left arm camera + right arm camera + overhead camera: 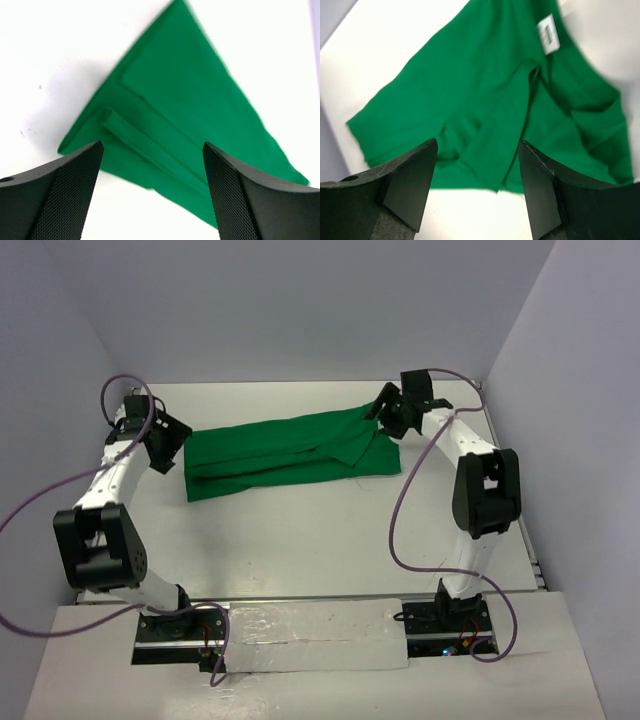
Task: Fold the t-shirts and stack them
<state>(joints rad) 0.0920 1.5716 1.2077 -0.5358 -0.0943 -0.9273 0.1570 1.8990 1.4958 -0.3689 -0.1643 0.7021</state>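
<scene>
While the green t-shirt (290,455) lies folded in a long band across the far half of the table (300,550), the left gripper (152,147) hangs over its left end — jaws apart, gripping nothing. Right gripper (477,142) above the collar end, near the white label (548,34) — jaws spread, empty.

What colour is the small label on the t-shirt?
The label is white, on the green t-shirt; clearest in the right wrist view.
</scene>
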